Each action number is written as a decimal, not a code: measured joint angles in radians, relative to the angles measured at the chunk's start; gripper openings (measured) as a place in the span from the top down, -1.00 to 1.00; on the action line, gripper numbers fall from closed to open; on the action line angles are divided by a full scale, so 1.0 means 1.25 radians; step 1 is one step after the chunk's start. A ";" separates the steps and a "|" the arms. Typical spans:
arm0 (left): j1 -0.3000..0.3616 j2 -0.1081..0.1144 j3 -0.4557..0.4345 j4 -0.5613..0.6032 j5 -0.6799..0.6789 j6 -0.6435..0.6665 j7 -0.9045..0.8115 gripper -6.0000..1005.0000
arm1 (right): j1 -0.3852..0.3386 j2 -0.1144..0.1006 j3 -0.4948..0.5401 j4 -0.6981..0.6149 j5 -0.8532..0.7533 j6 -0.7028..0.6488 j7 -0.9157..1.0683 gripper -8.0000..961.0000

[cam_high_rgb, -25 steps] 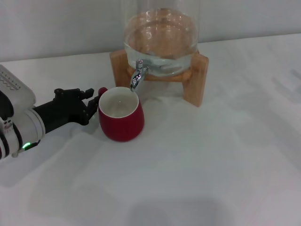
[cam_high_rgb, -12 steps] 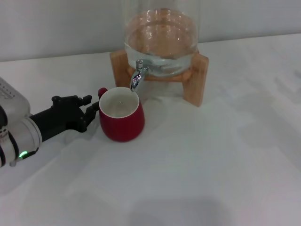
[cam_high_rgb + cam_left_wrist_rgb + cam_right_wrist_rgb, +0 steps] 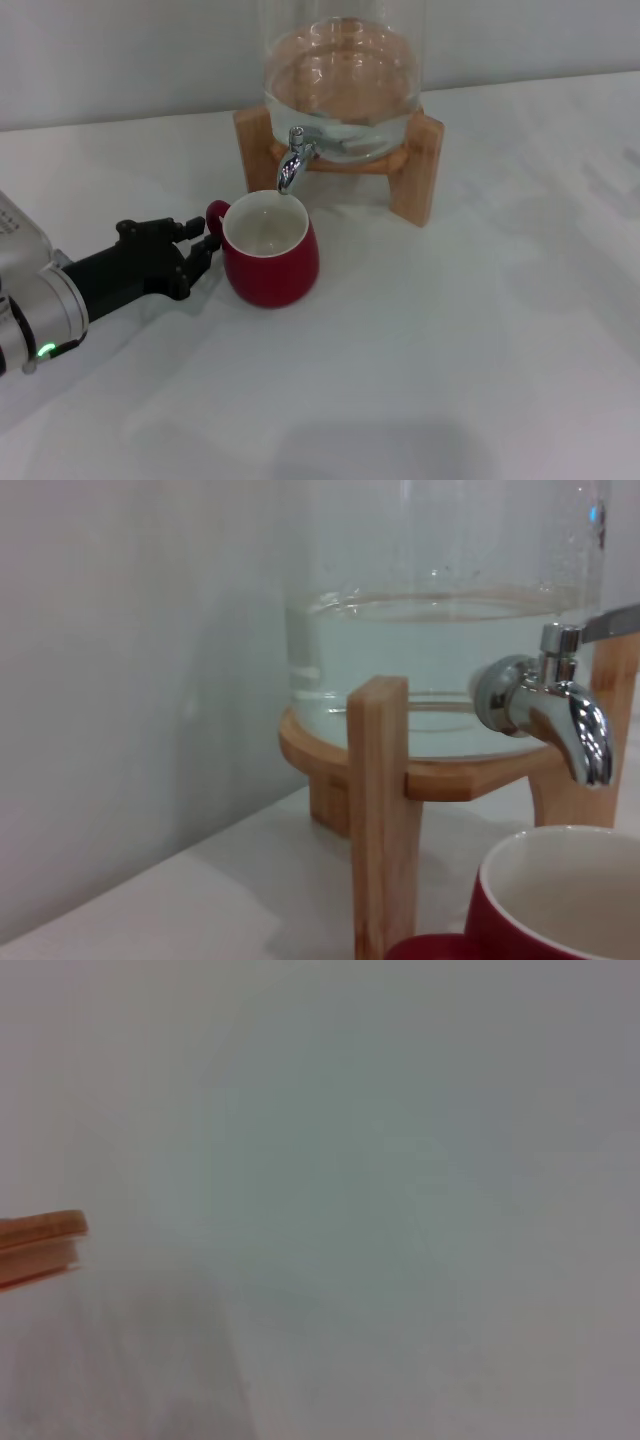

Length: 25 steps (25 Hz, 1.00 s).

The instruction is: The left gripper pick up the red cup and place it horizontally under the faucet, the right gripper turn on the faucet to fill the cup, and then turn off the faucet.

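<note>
Glossy red cup (image 3: 271,258) with smooth cream inside, shiny chrome faucet (image 3: 292,160), clear glass dispenser (image 3: 343,75), bare wooden stand (image 3: 414,165), matt white tabletop (image 3: 450,350).

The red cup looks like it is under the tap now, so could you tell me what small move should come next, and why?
Probably the right claw, not in view here, should come in toward the tap and open its lever. The red cup stands upright on the table with its mouth below the spout and looks empty. The left claw sits by the cup's handle side; whether it grips is unclear.
</note>
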 joint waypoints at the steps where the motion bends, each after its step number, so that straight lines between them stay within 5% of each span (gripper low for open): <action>1: 0.001 0.000 0.007 0.000 0.000 0.000 -0.002 0.47 | 0.000 0.000 0.000 0.000 0.000 0.000 0.000 -0.66; 16: 0.081 -0.001 0.029 0.051 -0.002 -0.093 -0.001 0.46 | 0.001 0.000 0.011 0.003 0.000 -0.002 0.000 -0.66; 25: 0.073 -0.001 0.056 0.059 -0.003 -0.096 -0.005 0.47 | 0.002 0.000 0.013 0.004 0.000 -0.002 0.000 -0.66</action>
